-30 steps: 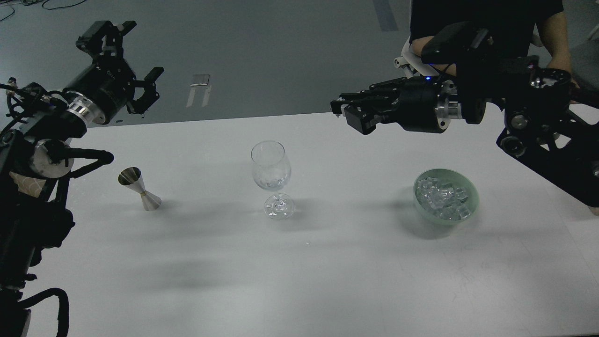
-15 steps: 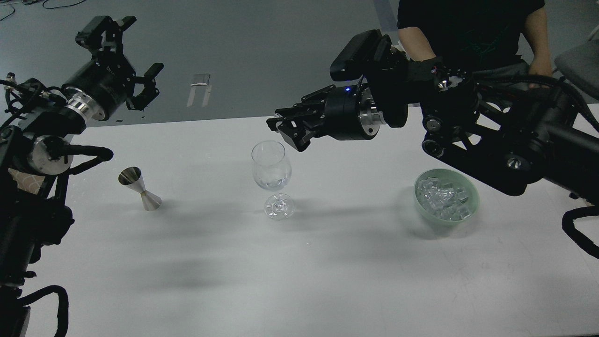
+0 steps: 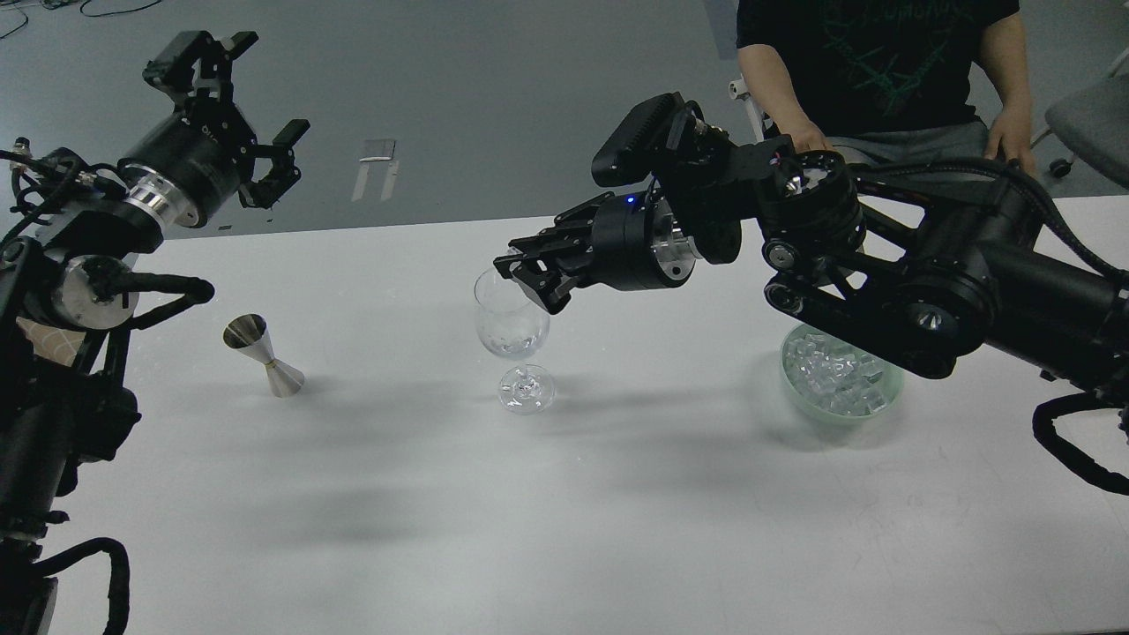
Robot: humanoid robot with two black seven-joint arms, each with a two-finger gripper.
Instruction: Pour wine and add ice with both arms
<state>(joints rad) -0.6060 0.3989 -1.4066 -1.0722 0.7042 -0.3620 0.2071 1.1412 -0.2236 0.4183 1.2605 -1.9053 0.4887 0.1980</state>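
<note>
A clear stemmed wine glass (image 3: 512, 326) stands mid-table with nothing in its bowl. My right gripper (image 3: 514, 269) reaches in from the right and sits at the glass's rim, fingers close together, with a small clear glint of an ice cube at the tips. A heap of ice (image 3: 833, 377) fills a pale green bowl (image 3: 889, 391) at the right, partly hidden by my right arm. My left gripper (image 3: 256, 97) is open and empty, held high at the far left, well away from the glass.
A steel jigger (image 3: 265, 356) stands left of the glass, below my left arm. A person in a black shirt (image 3: 873, 62) sits behind the table's far edge, hands near it. A grey chair (image 3: 1089, 115) is at the far right.
My right arm has swung left from above the bowl area to the wine glass and dropped to its rim. The left arm has barely moved. The person has shifted slightly left.
</note>
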